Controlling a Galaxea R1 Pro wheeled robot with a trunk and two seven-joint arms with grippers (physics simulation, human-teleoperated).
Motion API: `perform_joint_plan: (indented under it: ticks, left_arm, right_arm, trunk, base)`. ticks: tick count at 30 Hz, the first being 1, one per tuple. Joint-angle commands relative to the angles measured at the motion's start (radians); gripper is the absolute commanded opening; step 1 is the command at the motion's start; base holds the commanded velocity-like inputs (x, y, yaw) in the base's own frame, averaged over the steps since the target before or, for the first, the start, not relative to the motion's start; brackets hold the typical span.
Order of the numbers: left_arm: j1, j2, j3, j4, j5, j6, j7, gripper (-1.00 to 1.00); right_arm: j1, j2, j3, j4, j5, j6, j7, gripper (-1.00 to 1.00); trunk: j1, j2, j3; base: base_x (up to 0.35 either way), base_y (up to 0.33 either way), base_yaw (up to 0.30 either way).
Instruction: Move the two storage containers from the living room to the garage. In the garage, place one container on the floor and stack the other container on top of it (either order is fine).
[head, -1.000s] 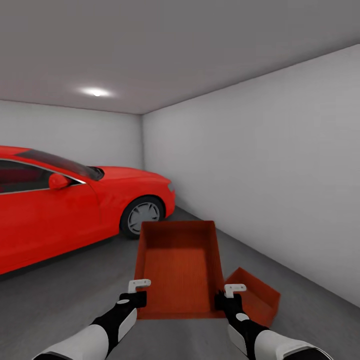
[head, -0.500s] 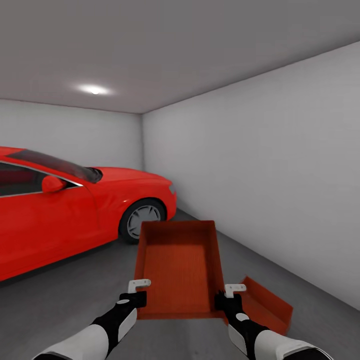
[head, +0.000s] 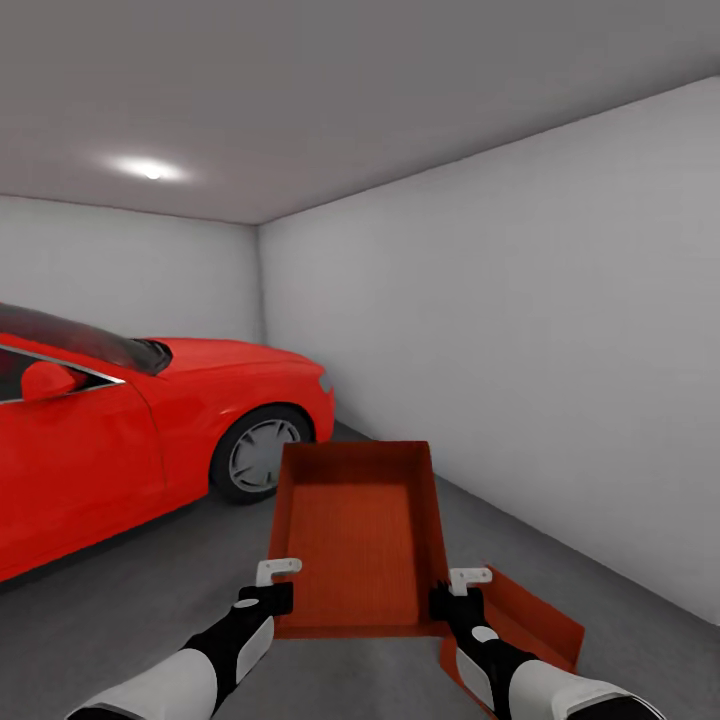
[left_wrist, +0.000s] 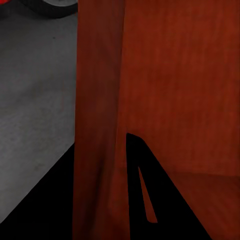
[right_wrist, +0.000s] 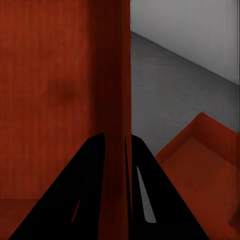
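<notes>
I hold one red-orange storage container (head: 355, 535) level above the garage floor (head: 140, 610), open side up. My left gripper (head: 272, 588) is shut on its near left wall, and my right gripper (head: 462, 592) is shut on its near right wall. In the left wrist view the gripper (left_wrist: 100, 200) straddles the ribbed wall (left_wrist: 100, 115). The right wrist view has the gripper (right_wrist: 116, 200) pinching the other wall (right_wrist: 112, 100). The second storage container (head: 535, 620) lies on the grey concrete below and right of the held one, partly hidden by my right arm; it appears again in the right wrist view (right_wrist: 200, 170).
A red car (head: 120, 430) fills the left side, its front wheel (head: 255, 455) close to the held container's far left corner. A plain white wall (head: 540, 350) runs along the right. Bare concrete lies between car and wall.
The whole head view has swung right, so the car and ceiling light slid left. The held container and both grippers keep their place in the view. The floor container now sits lower right.
</notes>
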Motion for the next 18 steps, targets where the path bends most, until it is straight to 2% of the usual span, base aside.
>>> perform_joint_plan:
  ticks: [1,18]
  left_arm:
    - [0.0,0.019,0.017,-0.005,-0.011,-0.011,0.012,-1.0]
    - [0.0,0.018,0.017,-0.003,-0.011,-0.011,0.012,-1.0]
  right_arm:
    - [0.0,-0.007,-0.054,0.004,-0.035,-0.006,-0.002,-1.0]
    - [0.0,-0.009,-0.054,0.004,-0.035,-0.006,-0.002,-1.0]
  trunk:
    - [0.001,0.0,0.0]
    - [0.001,0.0,0.0]
  base:
    - [0.321,0.1,-0.266]
    - [0.321,0.142,-0.269]
